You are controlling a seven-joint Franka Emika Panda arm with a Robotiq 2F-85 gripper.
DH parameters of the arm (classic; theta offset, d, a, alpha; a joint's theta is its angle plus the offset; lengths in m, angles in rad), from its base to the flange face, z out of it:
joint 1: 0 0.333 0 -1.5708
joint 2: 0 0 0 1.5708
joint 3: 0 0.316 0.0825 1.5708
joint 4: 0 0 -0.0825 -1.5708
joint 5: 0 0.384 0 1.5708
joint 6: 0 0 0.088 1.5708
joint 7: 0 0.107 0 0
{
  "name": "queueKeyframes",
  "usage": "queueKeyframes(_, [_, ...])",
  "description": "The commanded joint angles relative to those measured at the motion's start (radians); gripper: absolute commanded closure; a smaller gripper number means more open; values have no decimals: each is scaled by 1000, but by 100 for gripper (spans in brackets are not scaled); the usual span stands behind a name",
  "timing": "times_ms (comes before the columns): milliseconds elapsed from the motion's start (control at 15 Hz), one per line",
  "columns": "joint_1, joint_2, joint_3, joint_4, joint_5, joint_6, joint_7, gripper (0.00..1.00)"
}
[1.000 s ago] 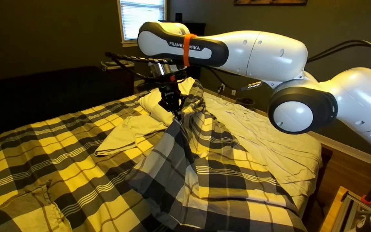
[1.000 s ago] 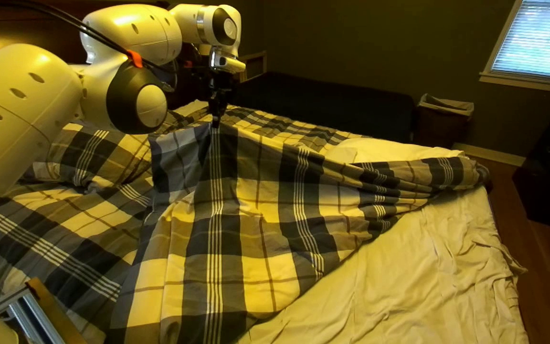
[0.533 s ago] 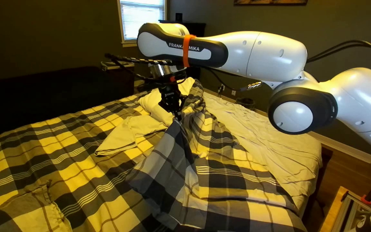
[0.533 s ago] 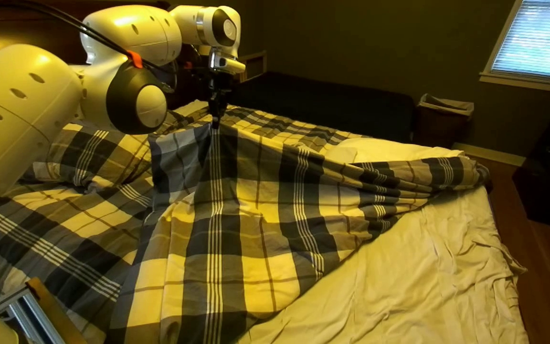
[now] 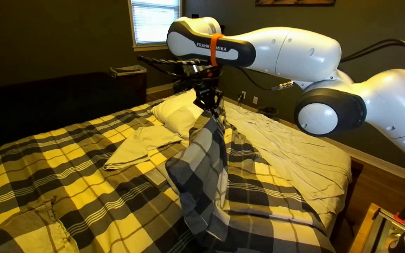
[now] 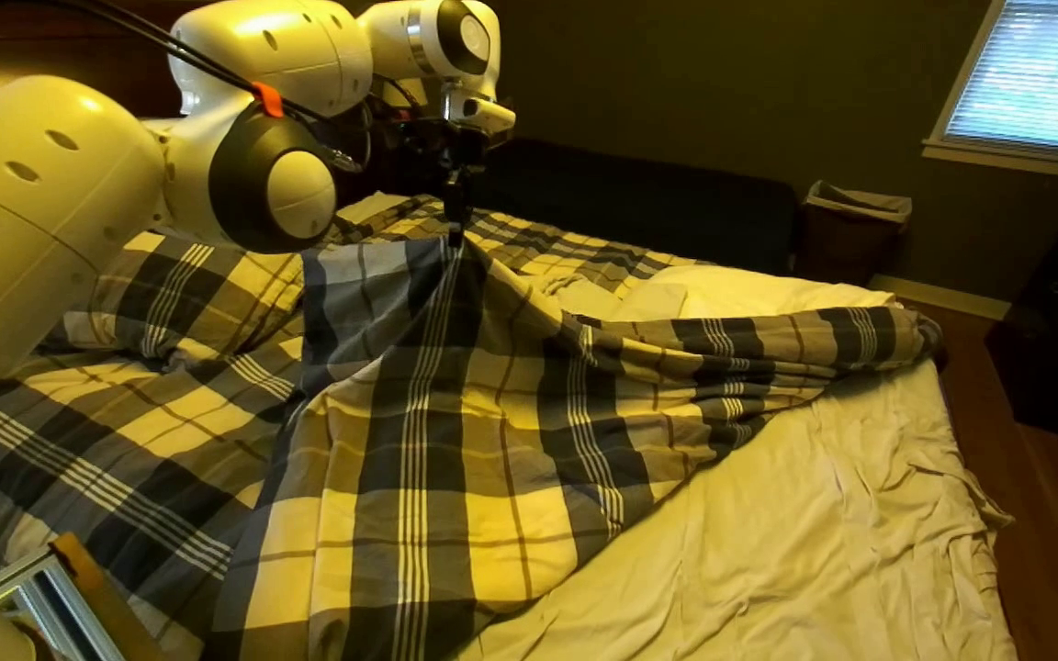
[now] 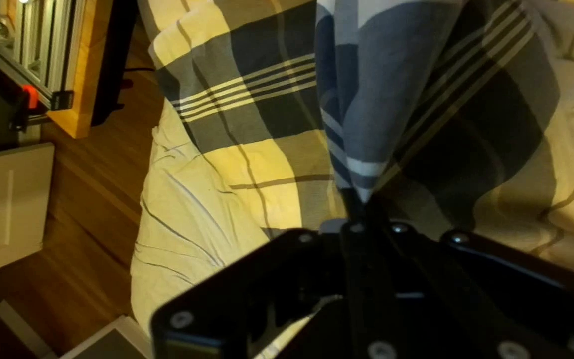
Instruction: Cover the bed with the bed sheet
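Sliding rightward in both exterior views since half a second ago — that's the end effector (image 5: 216,116), and the raised peak of the bed sheet (image 5: 202,172) has travelled along with it. Counting from the left now: one lined bin (image 5: 128,71), one plain pale cloth (image 5: 135,147) lying just as it was, one window (image 5: 156,23), then a white pillow (image 5: 174,107), or two overlapping, I can't tell. Next along, one bed sheet, plaid, gripped by one end effector — jaws closed, pinching a gathered fold, as the wrist view shows too. That sheet drops from it in a steep tent, fanning out below across the bed (image 5: 283,146). Off to the right, one arm (image 5: 304,52) reaches over the bed's wrinkled pale strip.
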Motion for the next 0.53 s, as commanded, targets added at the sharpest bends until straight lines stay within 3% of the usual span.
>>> queueKeyframes(0, [-49,-19,-15,-51,1,-141,12,100])
queueKeyframes(200, [-109,47,-24,28,20,-289,63,100])
queueKeyframes(267, [-110,-47,-42,-178,20,-205,105,100])
queueKeyframes(467, [-135,-15,-94,-184,-14,-215,174,100])
